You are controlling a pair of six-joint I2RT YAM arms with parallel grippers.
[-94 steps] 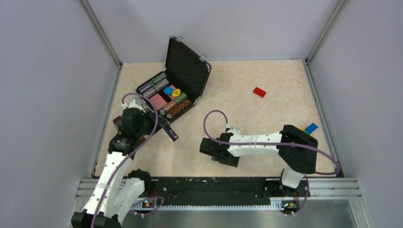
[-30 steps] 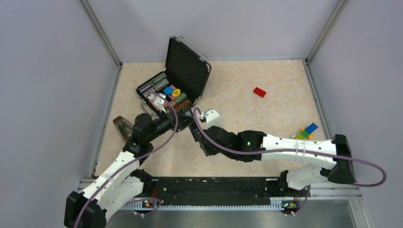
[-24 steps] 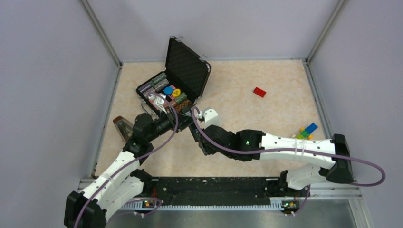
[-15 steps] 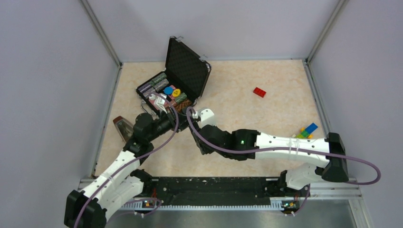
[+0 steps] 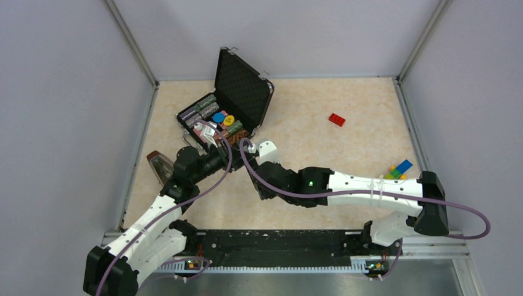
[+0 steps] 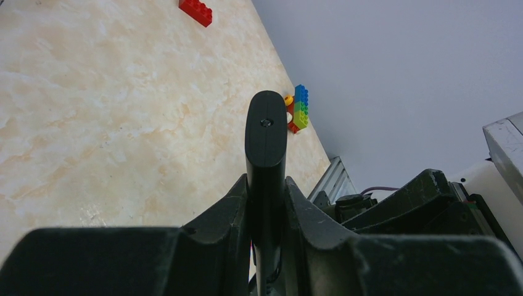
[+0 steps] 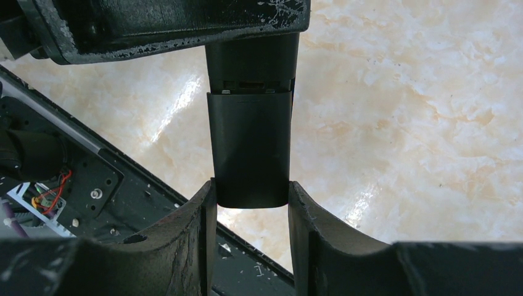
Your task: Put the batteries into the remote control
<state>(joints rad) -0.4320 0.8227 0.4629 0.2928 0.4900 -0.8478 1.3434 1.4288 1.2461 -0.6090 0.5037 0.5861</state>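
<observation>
My left gripper (image 5: 229, 155) is shut on the remote control (image 6: 266, 142), a slim black bar held above the table, seen edge-on between its fingers (image 6: 306, 213). In the right wrist view the remote (image 7: 250, 148) sticks out of the left gripper (image 7: 166, 24), with a seam across its back. My right gripper (image 7: 250, 188) has its fingertips against both sides of the remote's free end. In the top view the right gripper (image 5: 255, 176) meets the left one just in front of the case. The batteries are out of view.
An open black foam-lined case (image 5: 240, 92) with chip stacks stands at the back left. A red brick (image 5: 336, 119) lies far right of it, and a coloured brick stack (image 5: 398, 169) sits by the right wall. A brown object (image 5: 159, 165) lies at the left. The black rail (image 5: 265, 240) runs along the near edge.
The right arm has reached from mid-table over to the left gripper, which swung the remote toward it. In the last second the right gripper crept slightly left onto the remote's end.
</observation>
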